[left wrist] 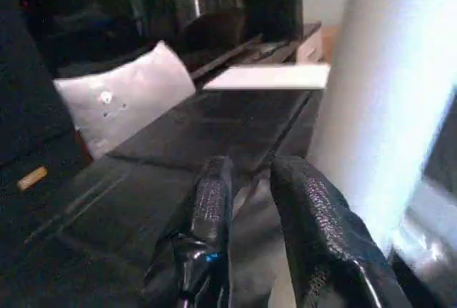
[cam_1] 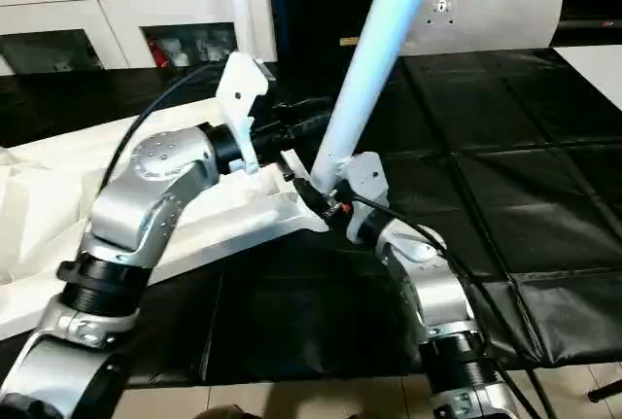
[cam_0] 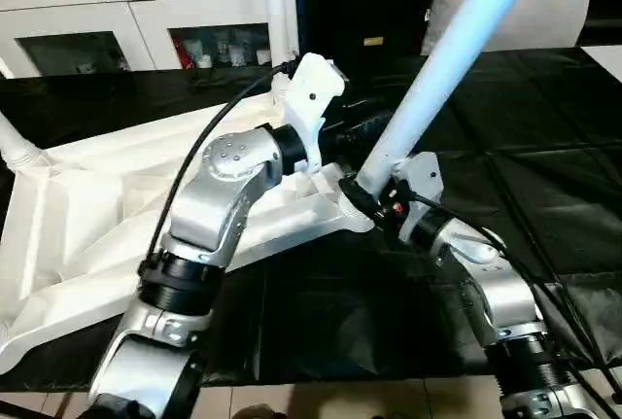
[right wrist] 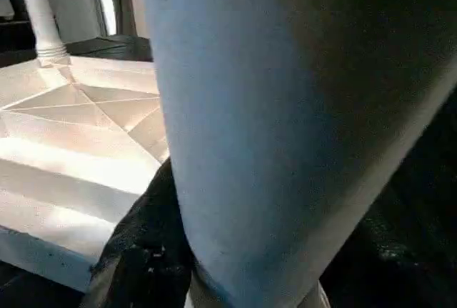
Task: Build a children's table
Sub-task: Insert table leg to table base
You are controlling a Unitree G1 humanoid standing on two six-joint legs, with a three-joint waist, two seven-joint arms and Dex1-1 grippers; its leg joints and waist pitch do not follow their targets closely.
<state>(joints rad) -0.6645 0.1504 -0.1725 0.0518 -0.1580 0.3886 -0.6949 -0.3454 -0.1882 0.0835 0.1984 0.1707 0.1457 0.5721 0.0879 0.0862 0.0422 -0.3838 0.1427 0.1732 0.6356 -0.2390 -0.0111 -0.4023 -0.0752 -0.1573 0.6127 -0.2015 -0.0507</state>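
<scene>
My right claw [cam_0: 367, 193] pinches a tilted white leg [cam_0: 457, 50] at the upturned tabletop's [cam_0: 87, 215] near corner on the black bench [cam_0: 544, 147]. My left claw [left wrist: 250, 201], fingers slightly parted, holds nothing just beside the leg. A grey cushion [cam_0: 544, 6] lies beyond, a white cabinet [cam_0: 117, 11] behind.

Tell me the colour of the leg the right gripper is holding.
White with a bluish cast. The leg in the right gripper shows best in the left eye view.

Smooth, seemingly plastic leg [cam_0: 442, 69]; ribbed tabletop [cam_0: 87, 215]
</scene>
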